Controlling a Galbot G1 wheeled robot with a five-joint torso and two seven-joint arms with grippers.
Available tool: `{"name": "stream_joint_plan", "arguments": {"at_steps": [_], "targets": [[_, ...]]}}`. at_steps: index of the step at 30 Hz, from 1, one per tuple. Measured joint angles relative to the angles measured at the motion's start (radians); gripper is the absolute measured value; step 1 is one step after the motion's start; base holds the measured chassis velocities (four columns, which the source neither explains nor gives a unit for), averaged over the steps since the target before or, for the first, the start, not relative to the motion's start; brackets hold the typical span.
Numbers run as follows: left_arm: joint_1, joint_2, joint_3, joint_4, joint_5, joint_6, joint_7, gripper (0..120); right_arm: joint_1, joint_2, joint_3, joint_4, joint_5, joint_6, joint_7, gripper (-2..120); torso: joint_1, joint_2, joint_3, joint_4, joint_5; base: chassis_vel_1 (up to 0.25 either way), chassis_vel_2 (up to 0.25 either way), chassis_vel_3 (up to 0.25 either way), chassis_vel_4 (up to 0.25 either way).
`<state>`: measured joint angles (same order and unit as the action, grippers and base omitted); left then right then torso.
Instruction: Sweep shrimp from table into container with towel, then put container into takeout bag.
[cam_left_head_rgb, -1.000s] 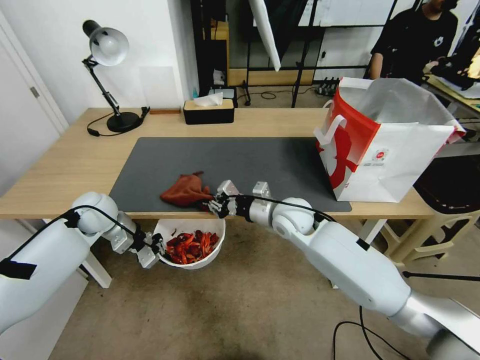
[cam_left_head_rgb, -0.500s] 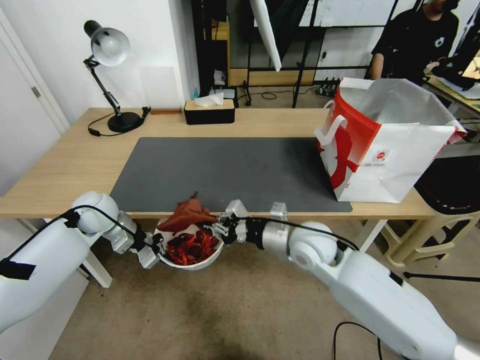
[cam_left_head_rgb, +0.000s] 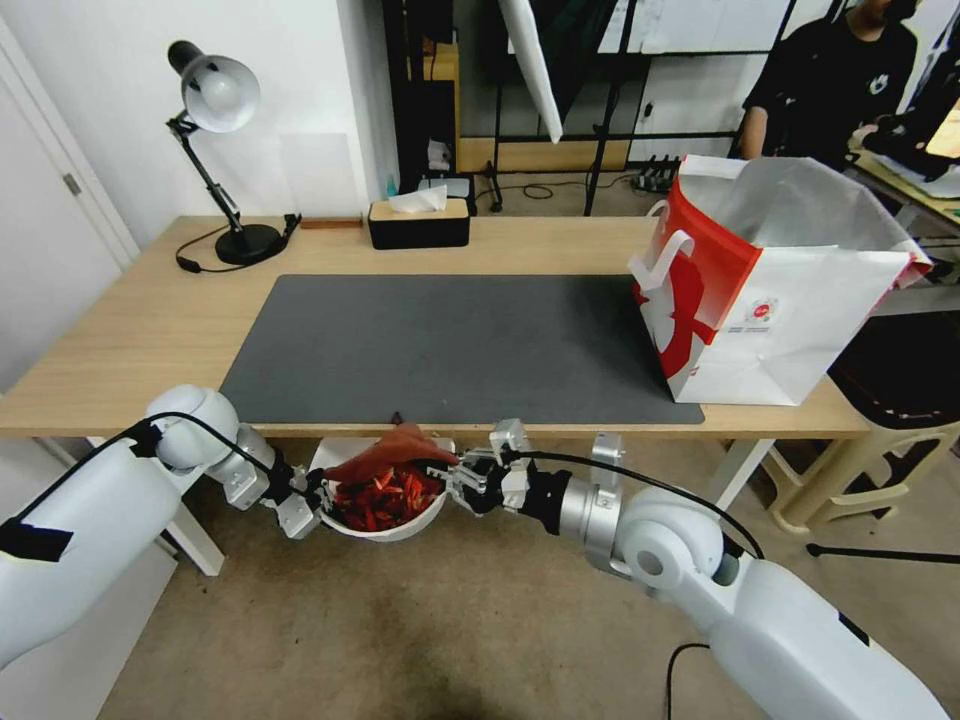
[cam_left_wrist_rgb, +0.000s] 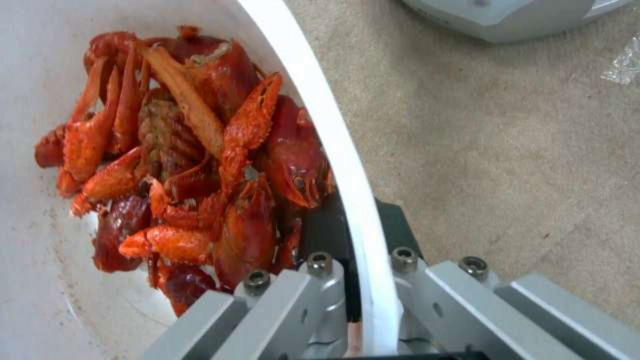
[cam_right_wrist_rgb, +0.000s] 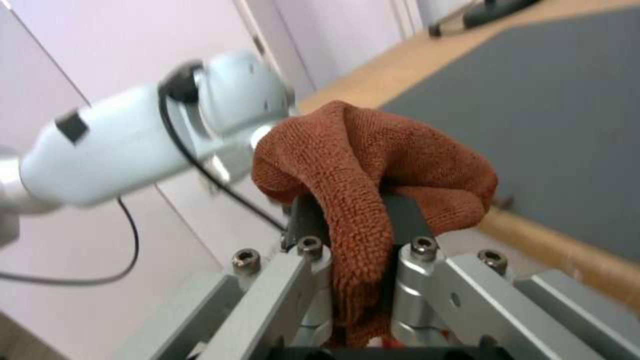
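Gripping fuzzy towel (cam_right_wrist_rgb: 373, 165), right pincer (cam_left_head_rgb: 462, 478) overhangs glossy shrimp (cam_left_head_rgb: 385, 495).

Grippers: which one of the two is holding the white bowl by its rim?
The left gripper: it is shut on the container rim, below the table edge. The right gripper holds the towel instead.

Glossy red-orange shells catch the light on the shrimp (cam_left_wrist_rgb: 200, 165), heaped against the smooth white plastic of the container (cam_left_wrist_rgb: 333, 150). The left gripper (cam_left_wrist_rgb: 360, 295) shows brushed, matt metal fingers (cam_left_wrist_rgb: 293, 300) with dark screw heads. The towel (cam_right_wrist_rgb: 373, 165) is fuzzy, looped rust-red cloth, pinched between the right gripper's (cam_right_wrist_rgb: 360, 280) metal fingers. The table (cam_left_head_rgb: 130, 320) is pale, smooth wood grain under a matt dark grey mat (cam_left_head_rgb: 450, 340). The takeout bag (cam_left_head_rgb: 790, 310) is creased white paper.
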<state>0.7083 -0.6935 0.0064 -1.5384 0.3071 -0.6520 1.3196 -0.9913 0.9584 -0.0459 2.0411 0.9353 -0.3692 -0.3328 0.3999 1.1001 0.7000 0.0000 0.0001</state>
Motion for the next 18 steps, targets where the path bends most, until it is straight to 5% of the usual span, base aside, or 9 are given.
{"name": "stream_joint_plan", "arguments": {"at_steps": [6, 12, 14, 17, 18], "targets": [[0.002, 0.002, 0.000, -0.003, 0.001, 0.000, 0.000, 0, 0.004, 0.022, 0.053, 0.018, 0.021, 0.016, 0.020, 4, 0.000, 0.000, 0.000, 0.0000, 0.0001, 0.000, 0.000, 0.000, 0.000], [0.019, 0.002, 0.000, -0.013, 0.006, 0.000, -0.001, 0, 0.022, 0.061, 0.160, 0.029, -0.009, 0.070, 0.171, 4, 0.000, 0.000, 0.000, 0.0001, -0.0002, 0.000, 0.000, 0.000, 0.000], [0.022, 0.002, 0.000, -0.016, 0.007, 0.000, -0.001, 0, 0.024, 0.066, 0.179, 0.027, -0.059, 0.070, 0.229, 4, 0.000, 0.000, 0.000, 0.0001, 0.0000, 0.000, 0.000, 0.000, 0.000], [0.029, -0.001, 0.000, -0.018, 0.013, -0.001, -0.002, 0, 0.006, 0.069, 0.256, -0.021, -0.380, 0.038, 0.435, 4, 0.000, 0.000, 0.000, -0.0001, 0.0000, 0.000, 0.000, 0.000, 0.000], [0.029, -0.001, 0.000, -0.018, 0.013, -0.001, -0.002, 0, 0.006, 0.069, 0.256, -0.021, -0.380, 0.038, 0.435, 4, 0.000, 0.000, 0.000, -0.0001, 0.0000, 0.000, 0.000, 0.000, 0.000]]}}
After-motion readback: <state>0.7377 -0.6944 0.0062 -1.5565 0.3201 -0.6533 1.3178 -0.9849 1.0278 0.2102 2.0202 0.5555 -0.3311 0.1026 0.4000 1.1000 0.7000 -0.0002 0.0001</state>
